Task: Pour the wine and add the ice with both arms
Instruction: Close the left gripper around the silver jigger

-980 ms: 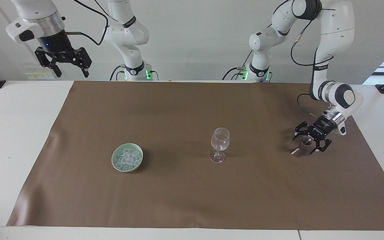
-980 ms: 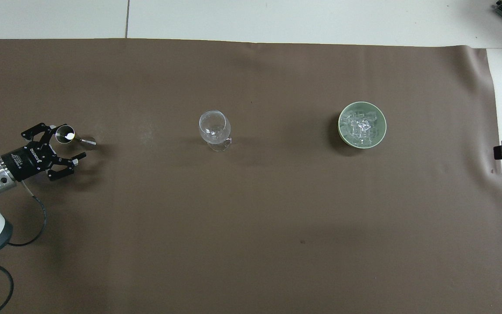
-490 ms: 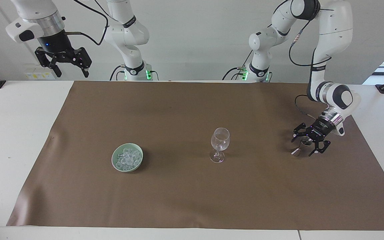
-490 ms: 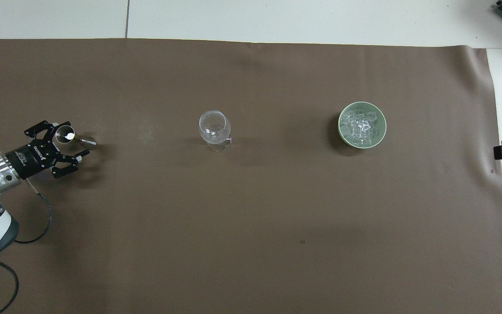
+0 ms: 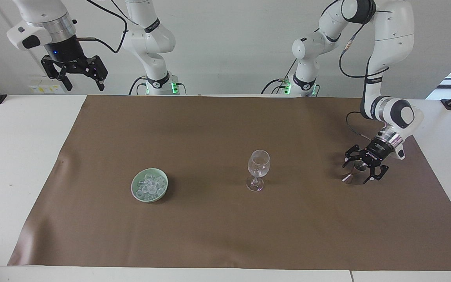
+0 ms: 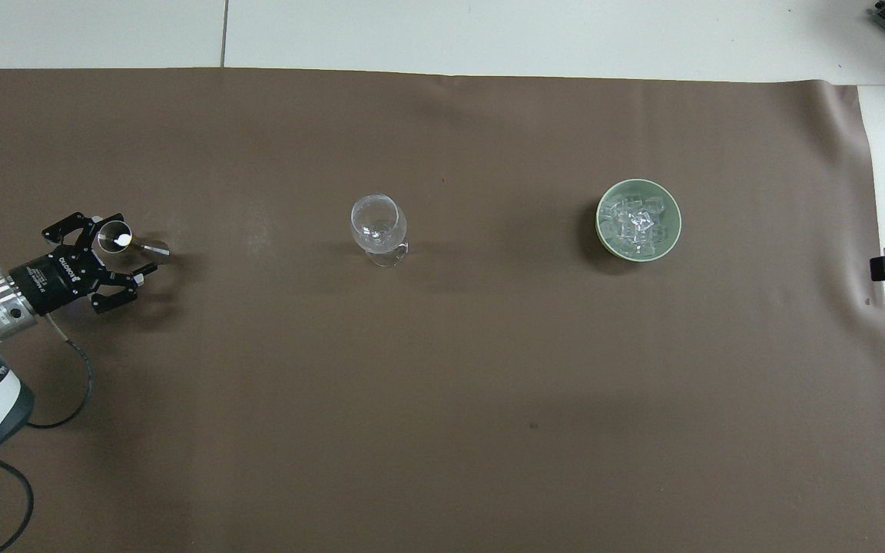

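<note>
Overhead view: jigger point(image 6: 115, 237) between open left claw point(image 6: 129, 250) fingers.

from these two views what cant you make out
- Right gripper: cut off by the overhead view's edge; open in the facing view.
- Metal jigger: contents too small to tell; left gripper open around it, contact unclear.
- Wine glass: clear, liquid undeterminable.
- Ice: cubes uncountable in the bowl.

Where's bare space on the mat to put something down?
The brown mat is bare between wine glass and ice bowl, and along its edge farthest from the robots. Crowded only where the left end effector surrounds the metal jigger.
</note>
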Controlling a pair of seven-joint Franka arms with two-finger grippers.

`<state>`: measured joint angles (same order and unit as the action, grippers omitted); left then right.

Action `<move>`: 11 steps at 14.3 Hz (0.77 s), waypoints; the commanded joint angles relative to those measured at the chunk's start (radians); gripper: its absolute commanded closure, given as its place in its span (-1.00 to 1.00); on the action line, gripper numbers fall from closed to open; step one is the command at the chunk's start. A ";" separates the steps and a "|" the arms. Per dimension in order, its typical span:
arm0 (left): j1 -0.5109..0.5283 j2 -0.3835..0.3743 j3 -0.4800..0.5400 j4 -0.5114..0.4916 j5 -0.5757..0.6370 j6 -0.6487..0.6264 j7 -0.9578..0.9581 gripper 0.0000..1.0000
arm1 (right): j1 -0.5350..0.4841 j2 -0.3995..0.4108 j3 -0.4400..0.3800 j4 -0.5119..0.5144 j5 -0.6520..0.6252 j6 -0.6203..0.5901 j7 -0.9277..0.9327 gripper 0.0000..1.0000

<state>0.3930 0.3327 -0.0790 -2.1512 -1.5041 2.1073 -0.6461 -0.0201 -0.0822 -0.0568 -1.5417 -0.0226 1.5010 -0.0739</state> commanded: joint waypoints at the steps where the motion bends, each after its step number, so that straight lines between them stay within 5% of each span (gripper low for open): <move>1: -0.017 -0.008 0.008 -0.018 -0.033 0.023 0.019 -0.90 | -0.011 -0.002 0.006 -0.001 0.000 -0.007 -0.023 -1.00; 5: -0.019 -0.008 0.008 -0.018 -0.035 0.023 0.019 -0.80 | -0.011 -0.002 0.006 -0.001 0.000 -0.007 -0.023 -1.00; 11: -0.019 -0.006 0.008 -0.018 -0.041 0.022 0.017 -0.37 | -0.011 -0.002 0.006 -0.001 0.000 -0.007 -0.023 -1.00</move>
<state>0.3915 0.3327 -0.0789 -2.1521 -1.5161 2.1089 -0.6459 -0.0201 -0.0822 -0.0568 -1.5417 -0.0226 1.5010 -0.0739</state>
